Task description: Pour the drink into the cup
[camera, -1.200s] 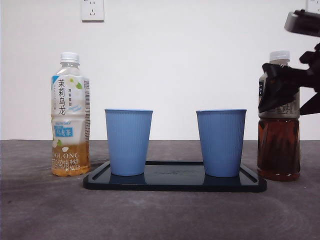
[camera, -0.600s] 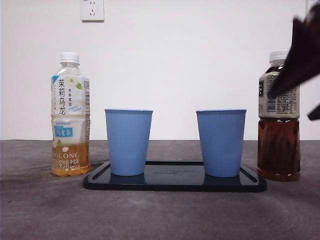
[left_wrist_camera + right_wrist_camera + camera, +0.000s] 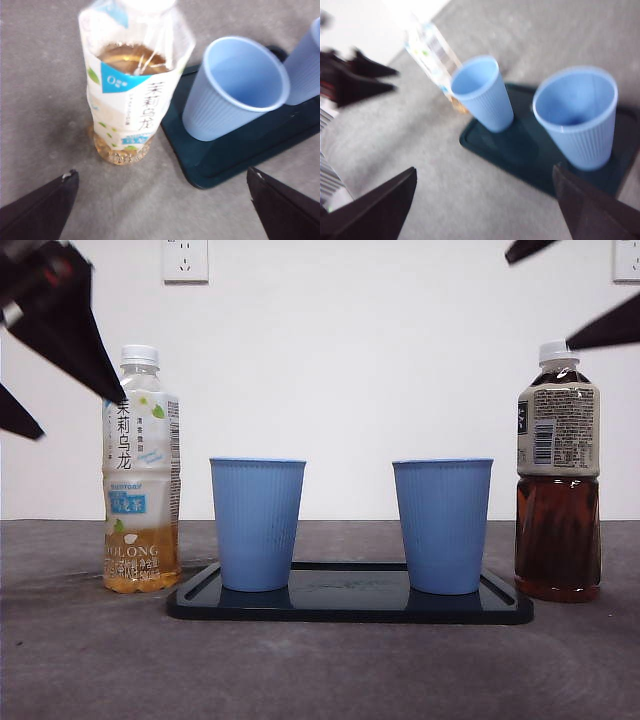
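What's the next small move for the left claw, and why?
Probably lower the open left claw around the white-labelled oolong tea bottle and close. It hovers above the bottle with jaws spread wide, touching nothing. The two blue ribbed paper cups on the black tray look empty.

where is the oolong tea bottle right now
In the front view the oolong tea bottle stands upright on the table at the left, just beside the tray and its nearer blue cup, with the left gripper open close by.

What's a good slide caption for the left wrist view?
Open left gripper above the oolong tea bottle, beside two empty blue cups on a dark tray.
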Tool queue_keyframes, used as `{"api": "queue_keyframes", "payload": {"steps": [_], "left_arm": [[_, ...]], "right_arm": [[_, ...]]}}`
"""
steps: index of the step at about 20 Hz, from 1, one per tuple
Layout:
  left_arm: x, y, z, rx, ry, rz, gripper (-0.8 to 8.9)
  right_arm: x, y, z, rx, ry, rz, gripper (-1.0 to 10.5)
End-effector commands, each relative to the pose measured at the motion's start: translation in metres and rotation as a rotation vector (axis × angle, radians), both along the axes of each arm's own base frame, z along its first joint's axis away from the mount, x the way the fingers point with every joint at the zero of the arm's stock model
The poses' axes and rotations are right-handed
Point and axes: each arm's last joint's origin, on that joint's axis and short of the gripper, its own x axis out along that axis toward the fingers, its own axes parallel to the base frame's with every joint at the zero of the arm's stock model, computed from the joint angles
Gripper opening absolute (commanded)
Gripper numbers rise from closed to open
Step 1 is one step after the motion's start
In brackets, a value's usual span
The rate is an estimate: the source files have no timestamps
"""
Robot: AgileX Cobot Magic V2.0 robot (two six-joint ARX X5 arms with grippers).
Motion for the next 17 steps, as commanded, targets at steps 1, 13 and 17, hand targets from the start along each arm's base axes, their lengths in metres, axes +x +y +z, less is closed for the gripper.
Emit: {"api": "queue_keyframes", "payload": {"steps": [1,13,17], "left_arm": [[0.007,-0.002,-0.023,0.005,0.001,-0.004,6.29],[0.020,-0.004,-0.094,-0.064,-0.193,0.092,6.26],[0.030,-0.007,-0.102,-0.069,-0.244,0.099,6.26]], "right_arm": [[-0.001,0.000,0.011,-0.002,-0.034,0.012,4.2],[-0.005,-0.001,0.010,-0.048,0.010,0.027,4.2],[-0.007,-0.001,0.007,-0.056,0.047,0.037,4.2]]}}
